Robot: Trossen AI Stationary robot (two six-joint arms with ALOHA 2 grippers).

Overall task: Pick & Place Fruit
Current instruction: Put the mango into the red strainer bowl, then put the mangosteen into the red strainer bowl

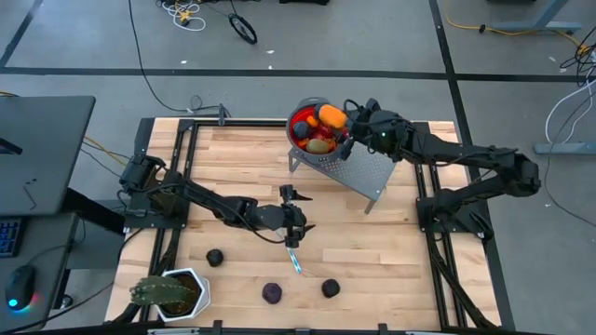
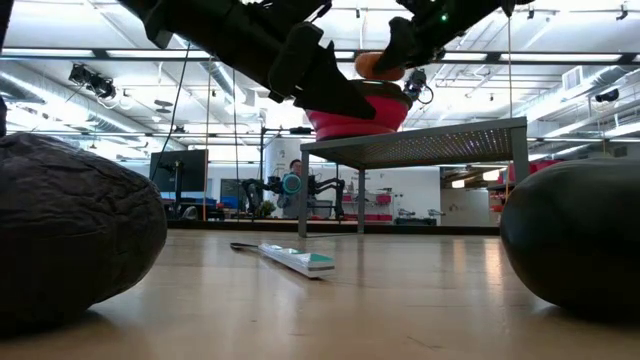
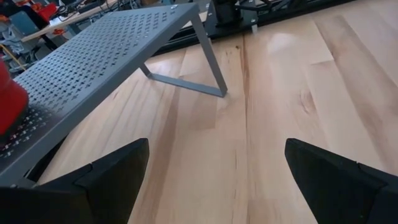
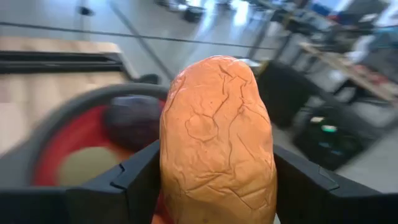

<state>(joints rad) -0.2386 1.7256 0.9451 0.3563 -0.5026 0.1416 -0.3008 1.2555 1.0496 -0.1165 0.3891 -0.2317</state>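
The wooden table point(image 1: 372, 251) fills the middle of the high view, framed by dark rails, and carries a grey perforated stand point(image 1: 349, 169) toward its far side, its top level and raised on thin legs at both ends. On the far end of that stand sits a red bowl with a grey rim point(image 1: 300, 119), already holding several fruits, among them an olive green one point(image 1: 318, 146) and a dark purple one point(image 1: 302, 131). The right arm reaches in from the right side, and the right gripper point(image 1: 341, 118) hangs over the bowl with its 2 fingers closed around an orange fruit point(image 4: 214, 143); the right wrist view shows that wrinkled orange fruit pinched upright between the dark fingers, with the bowl's red inside just beneath it. The left arm stretches across the near half of the table, and the left gripper point(image 1: 295, 221) is above the bare wood in front of the stand, its fingers spread wide apart with nothing between them, as the left wrist view makes plain. A green spiky plant in a white pot point(image 1: 169, 293) stands at the near left corner. Just beside the left gripper lies a thin silver-and-teal knife point(image 1: 294, 260). 3 dark fruits rest loose on the near part of the table: one point(image 1: 215, 257) toward the plant, one point(image 1: 272, 294) near the front edge, and one point(image 1: 330, 288) a little to its right.
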